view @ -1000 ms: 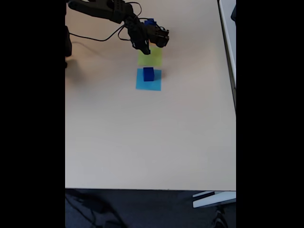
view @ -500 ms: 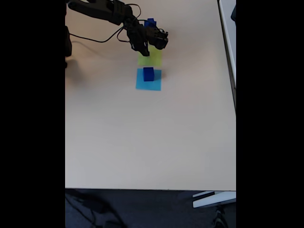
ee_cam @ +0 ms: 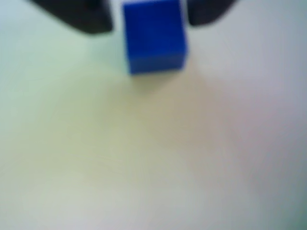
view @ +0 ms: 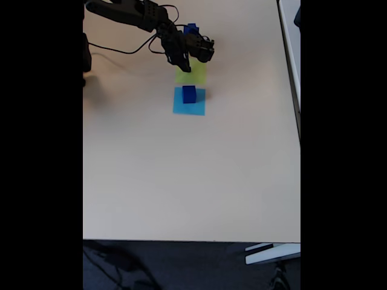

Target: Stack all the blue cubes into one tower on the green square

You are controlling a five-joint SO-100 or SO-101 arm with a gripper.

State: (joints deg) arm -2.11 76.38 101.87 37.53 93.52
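Observation:
In the wrist view a dark blue cube (ee_cam: 154, 36) sits between the two dark fingers of my gripper (ee_cam: 148, 21). The right finger (ee_cam: 206, 12) meets its edge and a thin gap shows on the left. The blurred surface below it looks pale yellow-green. In the fixed view my gripper (view: 183, 62) hangs over the far edge of the green square (view: 192, 75). A second blue cube (view: 189, 92) stands on the light-blue square (view: 188, 106) just in front of it. Another blue cube (view: 192, 28) shows behind the arm.
The black arm (view: 130, 12) reaches in from the top left of the beige table (view: 193, 175), with a cable (view: 121, 48) looping under it. The table's front edge (view: 193, 240) and right edge (view: 296, 109) bound the surface.
The gripper has shifted very slightly toward the near side. The cubes and squares have not moved.

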